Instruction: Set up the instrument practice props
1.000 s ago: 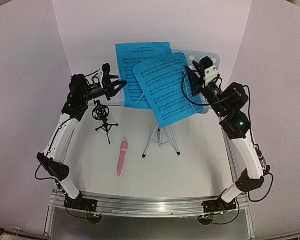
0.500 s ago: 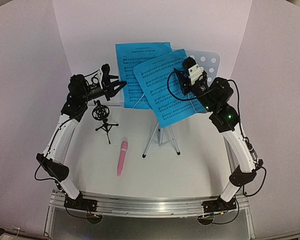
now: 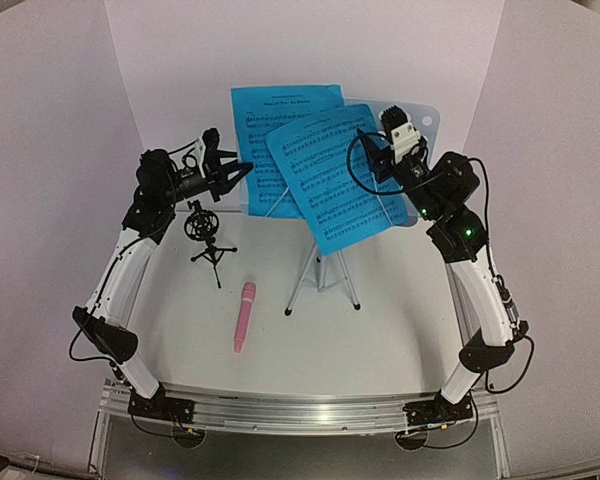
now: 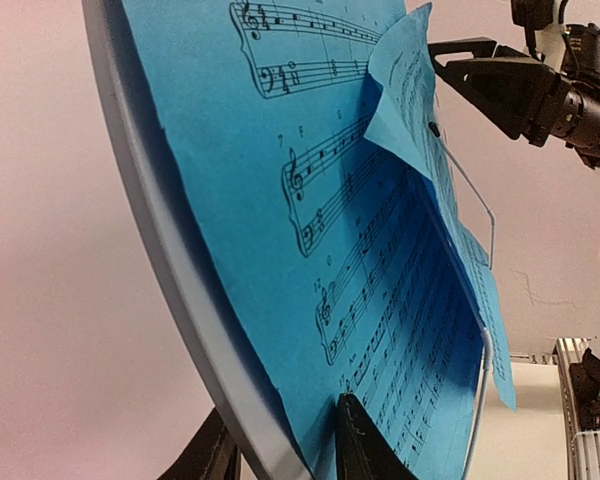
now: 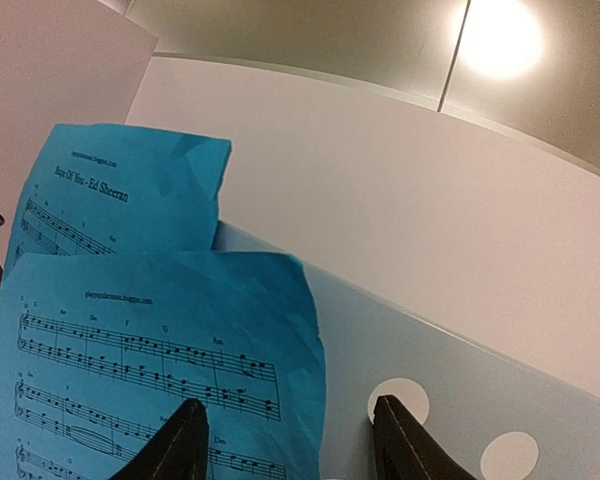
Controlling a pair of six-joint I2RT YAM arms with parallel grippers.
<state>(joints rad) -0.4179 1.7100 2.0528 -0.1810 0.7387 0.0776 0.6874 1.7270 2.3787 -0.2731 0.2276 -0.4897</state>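
The pale blue perforated music stand point(image 3: 423, 112) stands on its silver tripod point(image 3: 320, 270) at the middle back. Two bright blue music sheets rest on it, one behind at the left point(image 3: 280, 115) and one in front point(image 3: 335, 185). My left gripper point(image 3: 240, 168) is shut on the stand's left edge point(image 4: 150, 200) with the rear sheet point(image 4: 260, 180): one finger behind the plate, one finger point(image 4: 365, 440) on the paper. My right gripper point(image 3: 373, 155) is open and empty just in front of the front sheet's point(image 5: 160, 330) upper right corner and the bare plate point(image 5: 450, 340). The pink microphone point(image 3: 244, 315) lies on the table. The small black tripod mic holder point(image 3: 208, 238) stands empty.
White backdrop walls close off the back and both sides. The stand's tripod legs spread over the middle of the table. A thin wire page retainer point(image 4: 485, 230) lies over the sheets. My right arm point(image 4: 540, 85) shows in the left wrist view.
My right gripper has moved left from the stand's right edge over the front sheet, then a little up and right. The left arm, microphone and holder have not moved.
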